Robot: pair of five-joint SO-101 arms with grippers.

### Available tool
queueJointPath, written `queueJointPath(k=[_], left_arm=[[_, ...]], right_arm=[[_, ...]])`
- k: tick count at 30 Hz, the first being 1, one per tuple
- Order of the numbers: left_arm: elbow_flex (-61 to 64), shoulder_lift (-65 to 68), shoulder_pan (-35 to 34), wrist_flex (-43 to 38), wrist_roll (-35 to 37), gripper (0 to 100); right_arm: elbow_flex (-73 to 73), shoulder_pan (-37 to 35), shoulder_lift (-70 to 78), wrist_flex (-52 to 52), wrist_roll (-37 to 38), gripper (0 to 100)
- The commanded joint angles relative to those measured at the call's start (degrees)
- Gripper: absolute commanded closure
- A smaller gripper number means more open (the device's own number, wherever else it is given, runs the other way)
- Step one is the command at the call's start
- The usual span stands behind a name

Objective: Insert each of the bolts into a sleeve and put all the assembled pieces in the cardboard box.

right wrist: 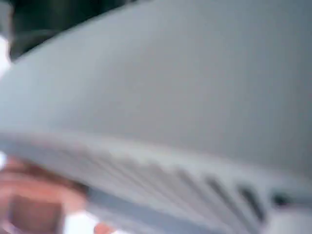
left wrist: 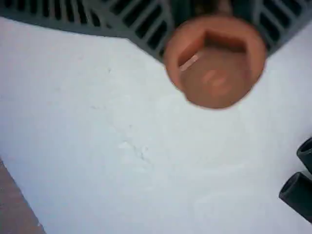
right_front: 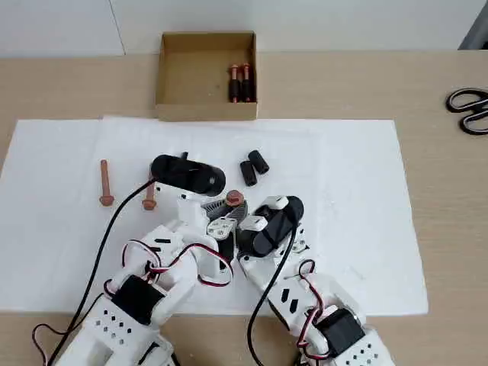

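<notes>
Two pincers are found close together at the near middle of the paper sheet [right_front: 358, 229]; the left pincer [right_front: 227, 207] is closed on a bolt [right_front: 234, 199], whose head is seen standing just clear of the ribbed fingers [left wrist: 126, 19]; the right pincer [right_front: 245, 223] is set just to the right of it, almost touching, and whether it is wide or narrow cannot be told. The step in hand is judged to be the joining of bolt and sleeve; it would be done well with the shank lined up on the bore and pushed straight, under a firm grip, so that the bolt is not tipped. Just beyond the pincers two loose sleeves [right_front: 248, 173] are laid; two bare bolts [right_front: 105, 183] are laid to the left; at the far edge the cardboard box [right_front: 175, 76] is seen, with two finished pieces [right_front: 235, 82] in its right part.
</notes>
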Motion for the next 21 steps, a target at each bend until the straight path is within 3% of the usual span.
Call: queueJointPath(k=[1, 13, 19, 21], left_arm=[[0.22, 0.18, 0.09, 0.35, 0.18, 99], [-0.13, 0.09, 1.76, 1.49, 0.18, 99], [-2.07, 0.00, 1.76, 4.31, 0.79, 80], [-3.38, 0.00, 1.58, 6.24, 2.55, 78]], right_arm=[[-1.14, 0.04, -1.54, -1.98, -0.53, 99.5], [-1.14, 0.13, -1.54, -1.98, -0.53, 99.5], [-1.14, 0.13, -1.54, -1.98, -0.53, 99.5], [-1.14, 0.13, -1.54, -1.98, -0.53, 99.5]])
